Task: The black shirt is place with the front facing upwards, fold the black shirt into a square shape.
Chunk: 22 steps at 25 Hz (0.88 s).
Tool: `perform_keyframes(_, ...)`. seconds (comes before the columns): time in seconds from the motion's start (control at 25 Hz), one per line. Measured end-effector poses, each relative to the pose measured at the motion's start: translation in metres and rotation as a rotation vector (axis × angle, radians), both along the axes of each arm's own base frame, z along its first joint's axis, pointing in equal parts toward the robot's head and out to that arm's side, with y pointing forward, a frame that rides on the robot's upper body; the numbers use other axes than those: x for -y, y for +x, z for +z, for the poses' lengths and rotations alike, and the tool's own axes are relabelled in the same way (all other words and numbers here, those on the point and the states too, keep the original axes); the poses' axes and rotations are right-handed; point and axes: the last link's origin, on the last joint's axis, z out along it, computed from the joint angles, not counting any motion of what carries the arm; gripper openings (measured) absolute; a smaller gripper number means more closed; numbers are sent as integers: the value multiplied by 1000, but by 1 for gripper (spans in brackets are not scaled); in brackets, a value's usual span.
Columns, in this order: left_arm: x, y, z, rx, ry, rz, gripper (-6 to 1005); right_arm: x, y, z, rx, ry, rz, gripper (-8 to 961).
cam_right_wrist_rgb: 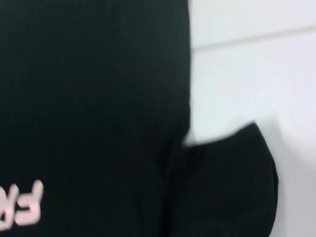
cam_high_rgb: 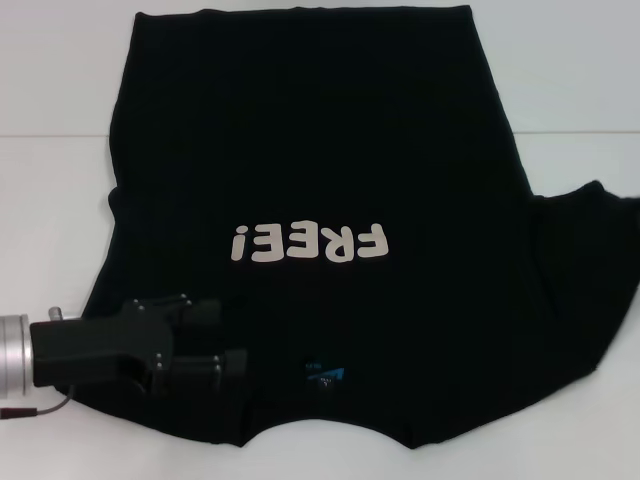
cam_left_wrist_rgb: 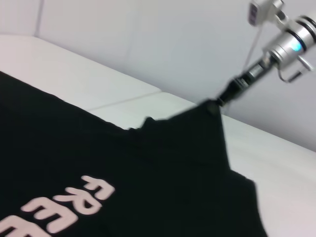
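So far the black shirt (cam_high_rgb: 320,180) lies front-up on the white table (cam_high_rgb: 60,200), left sleeve seemingly tucked in, right sleeve and body unfolded; the left gripper (cam_high_rgb: 225,340) hovers spread apart over its shoulder, while the right gripper (cam_left_wrist_rgb: 217,101) pinches the right sleeve's tip.

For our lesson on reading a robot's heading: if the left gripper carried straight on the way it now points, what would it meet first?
The left gripper points across the near part of the black shirt, toward the small blue neck tag. It would probably cross only shirt fabric there, though its height above the cloth is unclear.
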Motion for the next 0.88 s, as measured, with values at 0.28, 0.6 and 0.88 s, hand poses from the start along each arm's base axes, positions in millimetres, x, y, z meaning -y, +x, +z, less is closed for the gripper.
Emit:
perform_keyframes(0.28,3,-2,0,4,-5,10,833,-15,-35,17,12,36,106,46)
perform_keyframes(0.6,4,-3,-1,4,-3,17,834,-33,-82,-32,53,-126,228,46)
perform_keyframes(0.88,4,-4,-1,1,2,21,834,-36,-115,-79,112,-273,317,47)
